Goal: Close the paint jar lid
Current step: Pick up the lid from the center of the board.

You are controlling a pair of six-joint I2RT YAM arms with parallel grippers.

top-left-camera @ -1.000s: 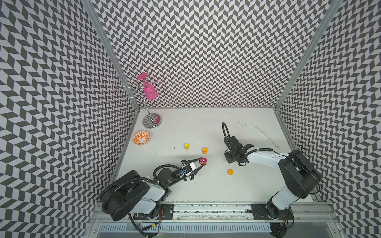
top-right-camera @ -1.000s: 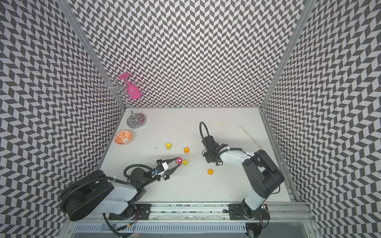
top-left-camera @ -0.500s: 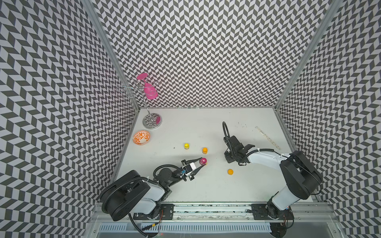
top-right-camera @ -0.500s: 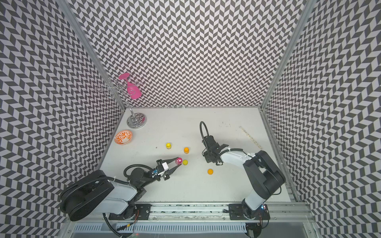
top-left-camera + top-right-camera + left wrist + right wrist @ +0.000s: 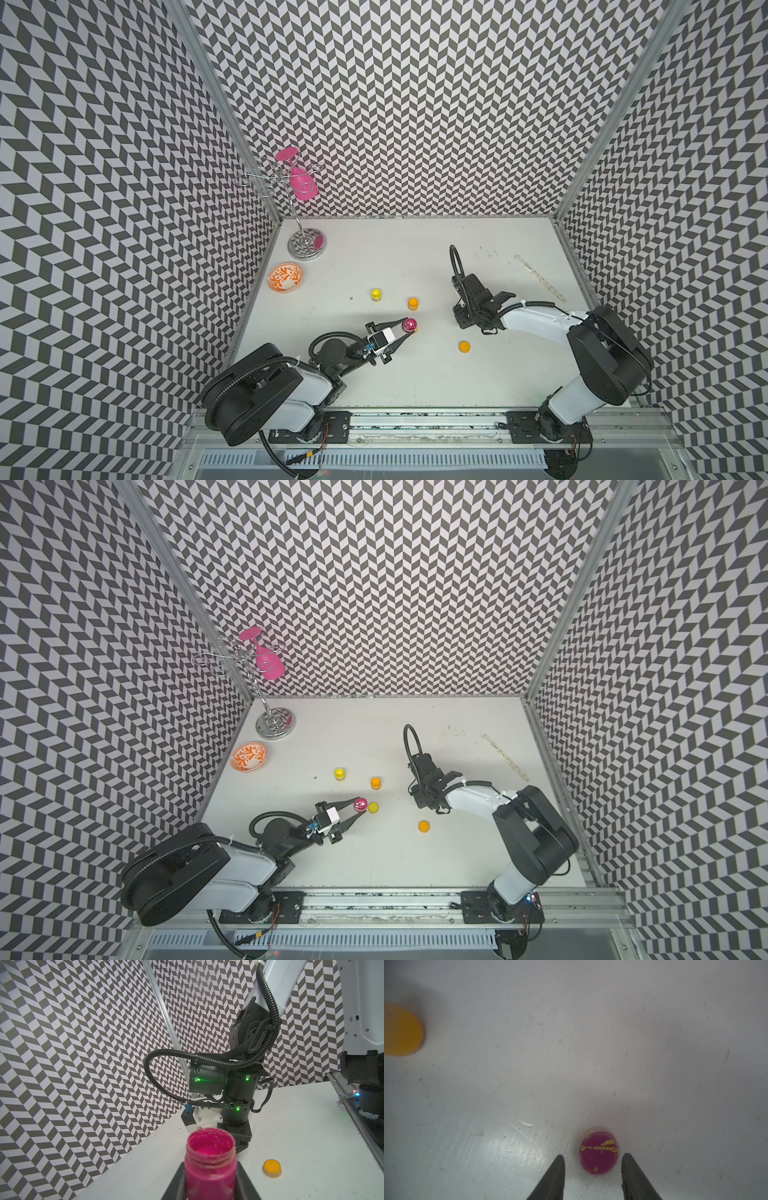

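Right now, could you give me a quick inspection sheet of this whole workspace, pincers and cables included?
Surface: white table, scuffed.
Job's things: open pink paint jar, upright; pink-stained lid lying inside up on the table, apart from it.
Clutter: yellow jar, orange jar, loose orange lid, patterned bowl, wire rack holding a pink glass, clear strip.
Pincers: left pincer shut on the jar; right pincer open, one fingertip each side of the lid.
Cables: black cable loop above the right wrist.
Surroundings: chevron-patterned walls.
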